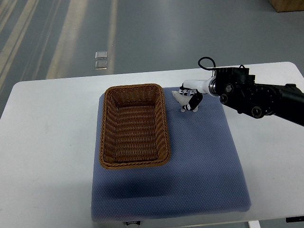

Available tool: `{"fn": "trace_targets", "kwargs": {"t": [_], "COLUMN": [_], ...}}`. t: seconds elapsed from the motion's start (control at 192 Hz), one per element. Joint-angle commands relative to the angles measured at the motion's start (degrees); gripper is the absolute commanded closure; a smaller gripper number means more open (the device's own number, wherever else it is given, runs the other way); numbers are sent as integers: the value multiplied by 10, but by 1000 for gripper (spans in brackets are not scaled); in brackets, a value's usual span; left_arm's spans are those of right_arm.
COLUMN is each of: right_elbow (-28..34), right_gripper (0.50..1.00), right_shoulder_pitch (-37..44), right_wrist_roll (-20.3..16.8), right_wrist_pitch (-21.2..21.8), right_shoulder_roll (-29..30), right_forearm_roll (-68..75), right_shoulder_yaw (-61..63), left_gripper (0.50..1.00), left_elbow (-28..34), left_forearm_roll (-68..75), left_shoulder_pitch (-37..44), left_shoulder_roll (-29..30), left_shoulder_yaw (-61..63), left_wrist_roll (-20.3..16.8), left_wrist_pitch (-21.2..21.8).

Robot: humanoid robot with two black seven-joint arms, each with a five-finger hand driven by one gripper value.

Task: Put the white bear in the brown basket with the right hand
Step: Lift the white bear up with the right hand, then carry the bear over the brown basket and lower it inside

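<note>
The right hand [190, 99] has its dark fingers curled around the white bear [181, 97], holding it on the blue mat [199, 156] just beside the brown wicker basket [135, 126], likely so it can go over the rim.

even, bright light — sharp focus, soft shadow under the basket [135, 126].

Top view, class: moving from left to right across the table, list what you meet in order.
White table → blue mat's left edge → brown basket → white bear, in the right hand → the robot's black right arm.
</note>
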Motion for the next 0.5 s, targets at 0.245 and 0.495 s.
{"fn": "trace_targets", "kwargs": {"t": [0.245, 0.495], "right_elbow": [72, 171], "right_gripper": [1000, 1000], "right_shoulder_pitch": [120, 223], "right_wrist_roll": [-1, -1], "right_wrist_pitch": [28, 91], "right_shoulder_roll": [-83, -173], "right_forearm_roll": [17, 32], "right_shoulder_yaw": [2, 2], "left_gripper": [500, 500], "left_elbow": [-1, -2], "left_forearm_roll": [0, 0], "left_shoulder_pitch": [0, 0], "left_shoulder_roll": [0, 0], "left_shoulder_yaw": [0, 0], "left_wrist_roll": [0, 0], "left_wrist_pitch": [0, -2]}}
